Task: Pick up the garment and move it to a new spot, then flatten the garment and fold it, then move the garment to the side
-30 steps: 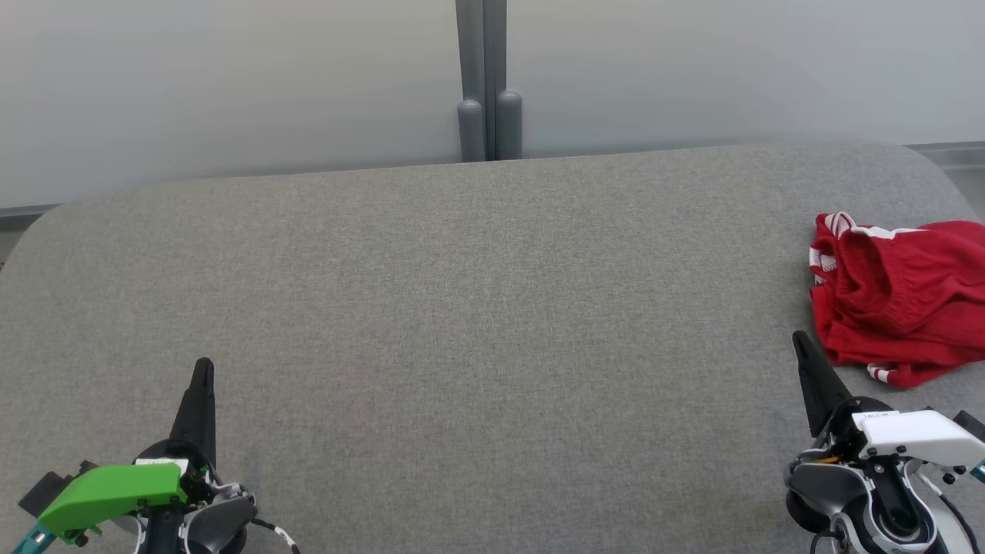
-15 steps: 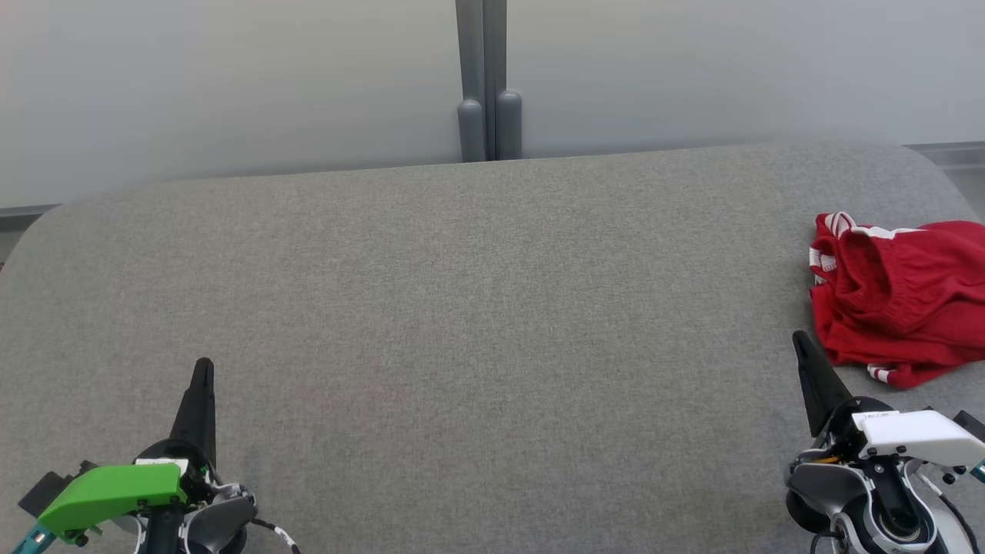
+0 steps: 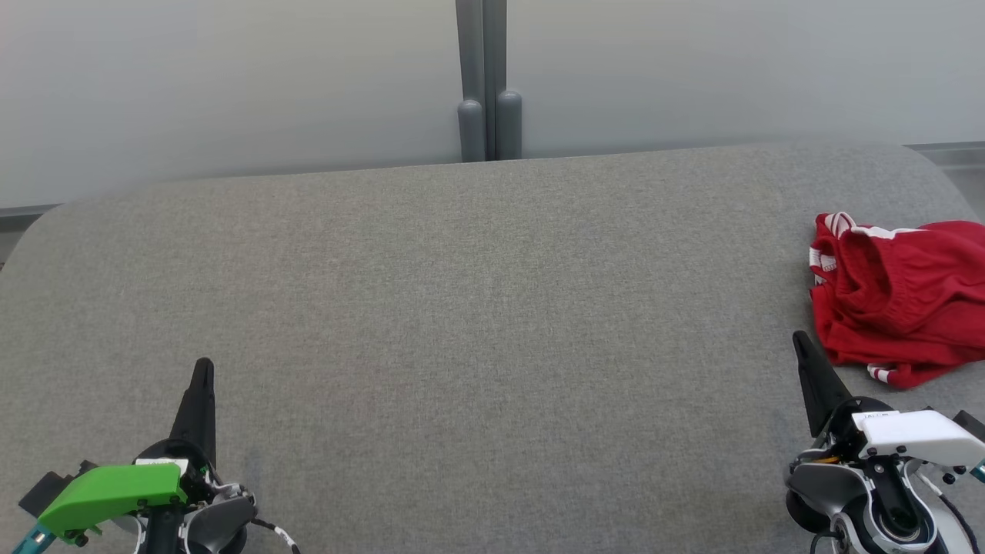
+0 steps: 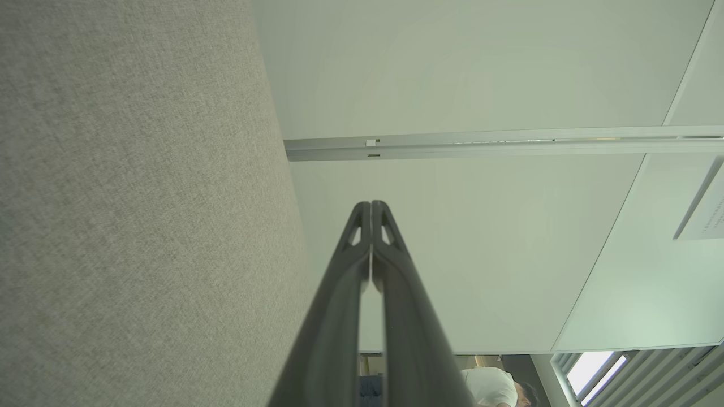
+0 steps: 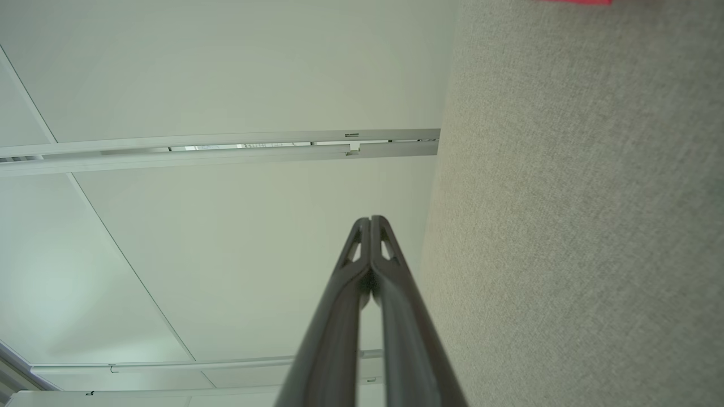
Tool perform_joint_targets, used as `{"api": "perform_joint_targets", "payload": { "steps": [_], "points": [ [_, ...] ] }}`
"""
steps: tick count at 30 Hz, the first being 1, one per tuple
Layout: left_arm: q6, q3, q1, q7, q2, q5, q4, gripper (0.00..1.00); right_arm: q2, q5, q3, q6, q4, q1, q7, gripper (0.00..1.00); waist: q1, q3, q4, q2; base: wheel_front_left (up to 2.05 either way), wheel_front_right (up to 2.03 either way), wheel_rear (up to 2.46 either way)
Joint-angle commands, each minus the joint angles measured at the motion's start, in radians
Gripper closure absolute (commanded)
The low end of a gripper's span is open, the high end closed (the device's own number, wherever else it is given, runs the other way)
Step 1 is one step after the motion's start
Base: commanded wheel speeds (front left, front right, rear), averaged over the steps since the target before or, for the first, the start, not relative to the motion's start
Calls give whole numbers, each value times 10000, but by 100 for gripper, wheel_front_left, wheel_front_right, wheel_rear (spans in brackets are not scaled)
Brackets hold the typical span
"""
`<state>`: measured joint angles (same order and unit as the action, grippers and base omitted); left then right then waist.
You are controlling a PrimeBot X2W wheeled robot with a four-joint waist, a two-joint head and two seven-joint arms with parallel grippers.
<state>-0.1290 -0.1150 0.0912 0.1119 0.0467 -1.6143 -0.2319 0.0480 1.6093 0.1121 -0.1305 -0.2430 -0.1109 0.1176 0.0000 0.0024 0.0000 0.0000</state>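
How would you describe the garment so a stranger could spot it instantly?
Start with the wide grey fabric-covered table. Follow it to its right edge, just beyond the right end effector. The garment lies there crumpled, the one bright red thing, trimmed in white.

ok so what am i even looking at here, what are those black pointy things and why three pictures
It is a two-armed robot at a grey cloth-covered table. The wide picture comes from a camera on its head, looking down. The black spikes at the bottom corners are its hands: the left hand by the green part, the right hand by the white part. Each has two long fingers, pressed together here, so both are shut and hold nothing. The other two pictures come from cameras on the wrists, looking along those fingers; they are tilted, so the table shows along one side. A crumpled red garment with white trim lies at the table's right, near the right hand, not gripped.
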Motion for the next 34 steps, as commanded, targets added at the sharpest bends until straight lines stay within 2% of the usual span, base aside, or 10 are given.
{"api": "perform_joint_targets", "payload": {
  "steps": [1, 34],
  "points": [
    [-47, -24, 83, 4, 67, -4, 31, 100, 41, 78, 13, -4, 43, 96, 38, 100, 0, 0, 0, 0, 0, 0, 0],
    [-47, -24, 83, 4, 67, -4, 32, 100, 41, 79, 12, -4, 43, 96, 37, 100, 0, 0, 0, 0, 0, 0, 0]
  ]
}}
